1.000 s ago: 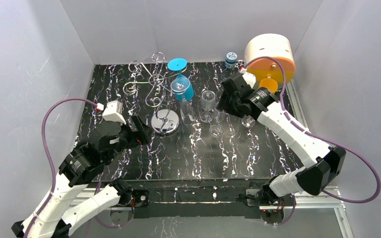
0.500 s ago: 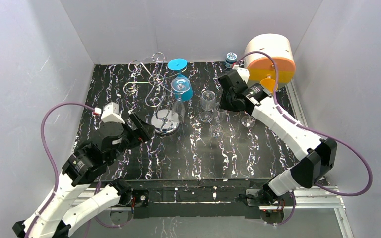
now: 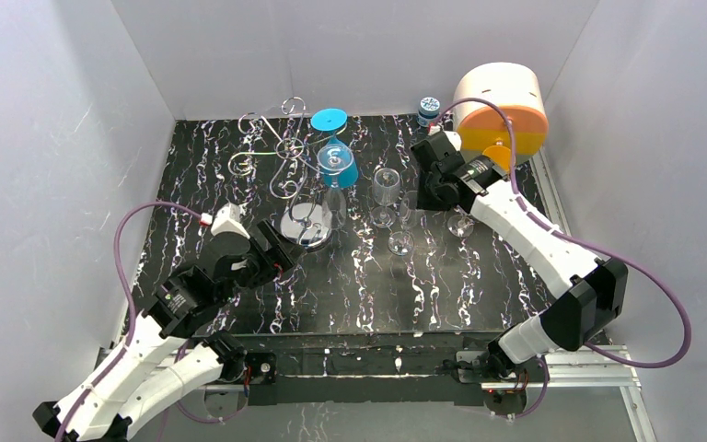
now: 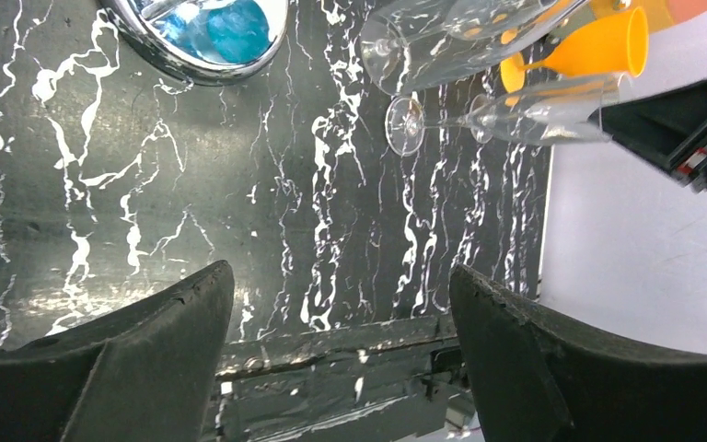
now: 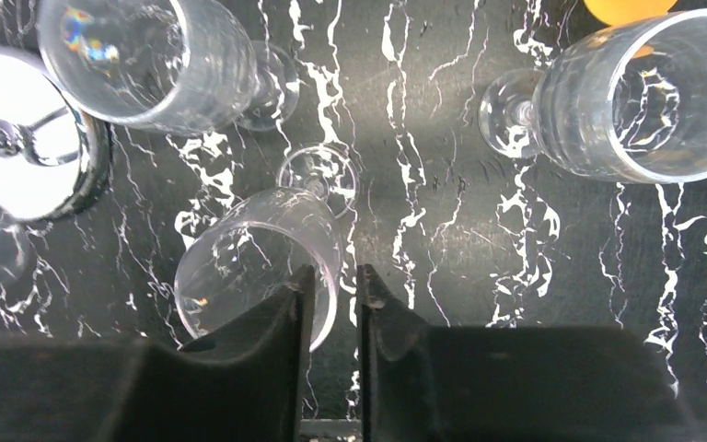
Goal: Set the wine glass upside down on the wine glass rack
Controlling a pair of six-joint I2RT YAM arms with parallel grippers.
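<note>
Wine glass (image 5: pixel 258 262): we see a clear stemmed glass, mouth up, its foot down on the black marbled table (image 3: pixel 377 285).
Glass rim: its near wall sits in the narrow gap between the right gripper's (image 5: pixel 334 276) fingers; we cannot tell whether they press it.
Wine glass rack (image 3: pixel 281 161): a silver wire stand with curly scroll arms, a looped post and a round chrome base.
Rack position: we see it upright towards the table's back left, apart from the glass.
</note>
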